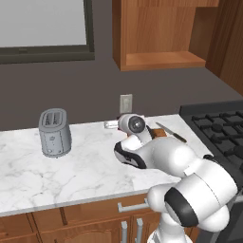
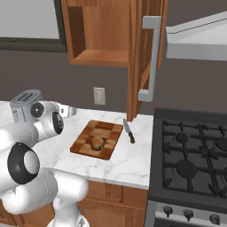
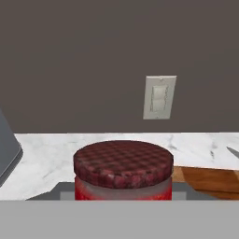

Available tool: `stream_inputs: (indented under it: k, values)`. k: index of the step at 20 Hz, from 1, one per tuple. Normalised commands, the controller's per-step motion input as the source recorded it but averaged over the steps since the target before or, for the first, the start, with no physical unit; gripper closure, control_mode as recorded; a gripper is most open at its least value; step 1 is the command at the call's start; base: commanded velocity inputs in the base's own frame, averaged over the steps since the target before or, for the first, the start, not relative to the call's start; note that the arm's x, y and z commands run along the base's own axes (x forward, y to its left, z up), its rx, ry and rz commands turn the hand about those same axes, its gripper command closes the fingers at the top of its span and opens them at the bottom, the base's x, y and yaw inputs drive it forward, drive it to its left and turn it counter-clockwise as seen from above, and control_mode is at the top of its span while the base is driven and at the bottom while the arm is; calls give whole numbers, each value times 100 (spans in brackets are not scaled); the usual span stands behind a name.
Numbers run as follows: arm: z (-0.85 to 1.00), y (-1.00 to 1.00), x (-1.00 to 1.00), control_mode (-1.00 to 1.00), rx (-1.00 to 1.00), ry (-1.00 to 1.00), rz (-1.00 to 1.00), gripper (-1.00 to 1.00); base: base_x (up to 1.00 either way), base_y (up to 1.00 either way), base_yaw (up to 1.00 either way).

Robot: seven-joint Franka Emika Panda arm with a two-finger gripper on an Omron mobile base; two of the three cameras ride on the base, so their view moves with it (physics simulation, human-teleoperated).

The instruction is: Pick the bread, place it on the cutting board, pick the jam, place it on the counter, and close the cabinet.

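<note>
1. Holding the jam in our closed gripper, low above the counter.
2. We see the bread resting on the cutting board.
3. We judge setting the jar down and shutting the cabinet remain.

The white jointed arm is folded low and reached forward over the bench, wrist kept roughly level. The jaws are clamped on the small red jar with the dark checkered lid, seen close-up from the hand.
</note>
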Motion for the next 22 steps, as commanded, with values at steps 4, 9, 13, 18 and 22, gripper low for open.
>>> stream_inputs:
  k: [4,9,13,18,22]
  values:
    - [-21,0,11,-100,0,1,0,100,0,0,0]
    - [-17,0,1,-100,0,5,0,100,0,0,0]
    - [-7,0,0,-100,0,12,0,100,0,0,0]
    - [-8,0,0,-100,0,9,0,100,0,0,0]
    - [-15,0,13,-100,0,1,0,100,0,0,0]
